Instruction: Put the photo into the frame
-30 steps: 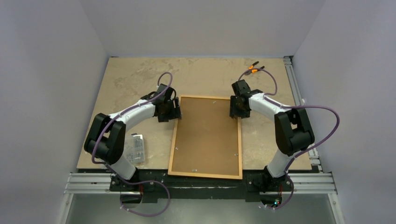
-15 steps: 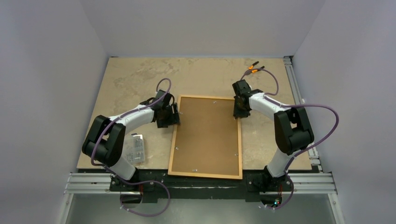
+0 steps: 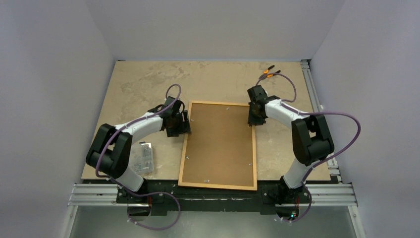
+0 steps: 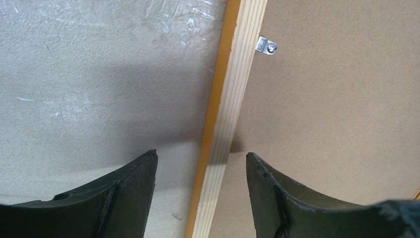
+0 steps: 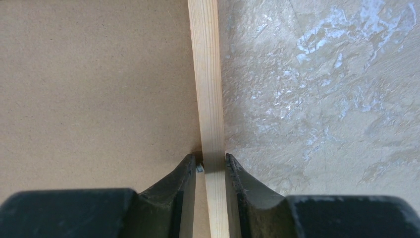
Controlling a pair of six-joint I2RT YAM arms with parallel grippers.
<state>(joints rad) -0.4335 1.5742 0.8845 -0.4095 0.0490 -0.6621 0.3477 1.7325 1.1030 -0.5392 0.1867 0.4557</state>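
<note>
Right wrist view: the frame lies reverse up on the table, with the backing board inside it. Its right rail is pinched between the narrow jaws of the right gripper. The left gripper straddles the left rail, jaws wide and clear of it.

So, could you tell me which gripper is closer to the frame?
Right. The right gripper clamps the frame at its right rail; the left gripper straddles the left rail, jaws open.

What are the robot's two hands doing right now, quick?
Left gripper: open, straddling the frame edge, not gripping.
Right gripper: shut on the frame.
</note>
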